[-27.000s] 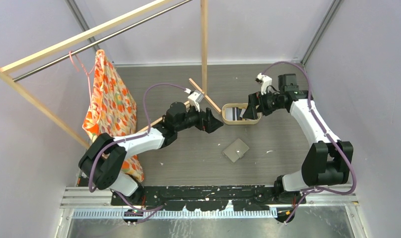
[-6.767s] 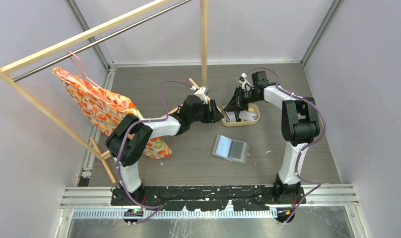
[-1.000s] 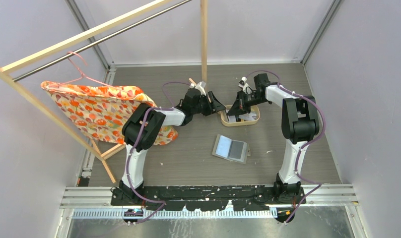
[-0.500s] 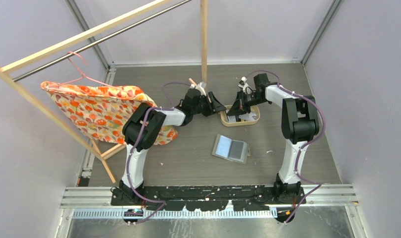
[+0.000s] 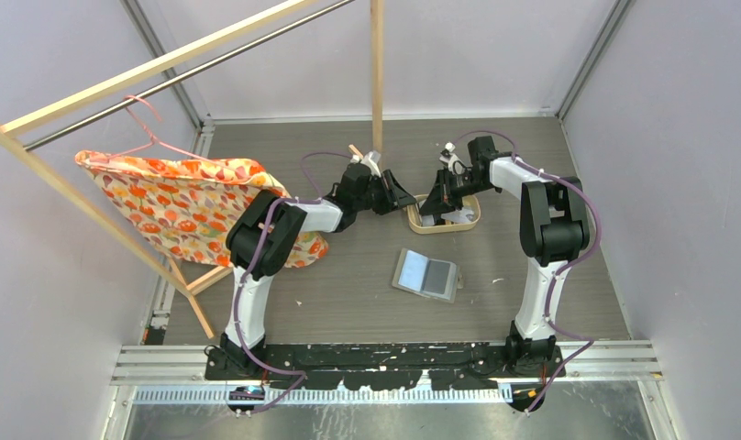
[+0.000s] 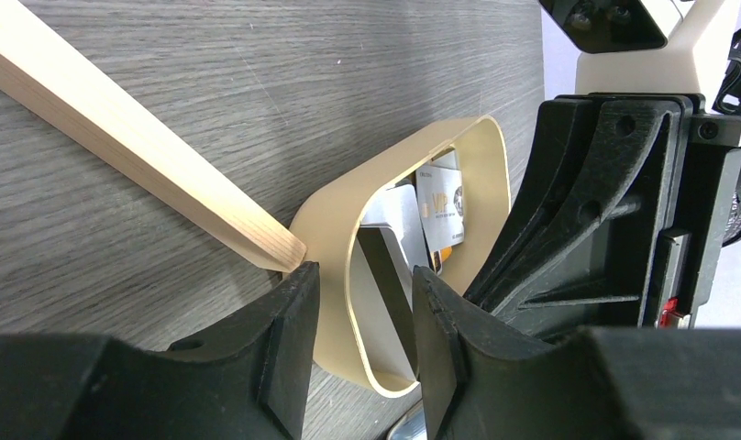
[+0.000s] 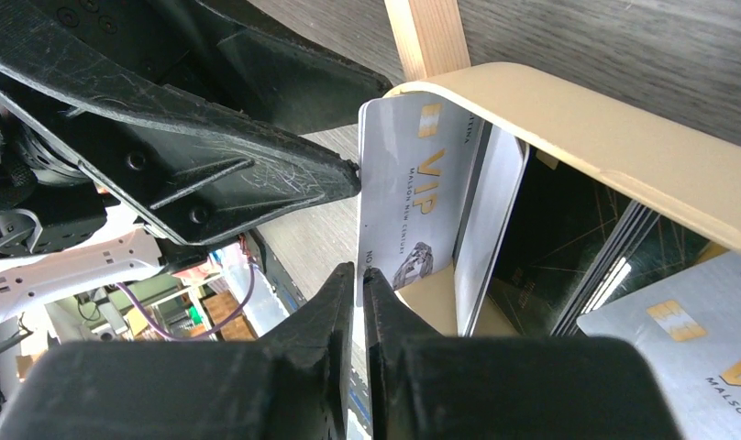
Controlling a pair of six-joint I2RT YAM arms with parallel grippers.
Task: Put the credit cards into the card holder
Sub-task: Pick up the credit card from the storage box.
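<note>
The right gripper (image 7: pixel 359 277) has its two fingers almost together, with only a thin slit between them. The lower corner of a white credit card (image 7: pixel 413 202) sits just at this slit, and I cannot tell if the fingers press it or only touch it. This card stands on edge inside the oval wooden tray (image 7: pixel 624 147), close to the tray's end wall. Its long axis runs from the fingertips up toward the rim, and its printed face is turned to the wrist camera. Behind it stands a second white card (image 7: pixel 492 229), then dark cards (image 7: pixel 569 247), and a silver card (image 7: pixel 679 339) lies flatter at the side. The left gripper (image 6: pixel 362 273) is apart and holds nothing, with one finger outside that end wall and one inside. A wooden slat (image 6: pixel 119 128) ends at the outer wall beside the outside finger. The card holder (image 5: pixel 426 275) lies open and flat on the table (image 5: pixel 348 302), near the tray but apart from it, on the side toward the arm bases. Its long axis goes roughly left to right, with the light half on the left and the dark half on the right.
</note>
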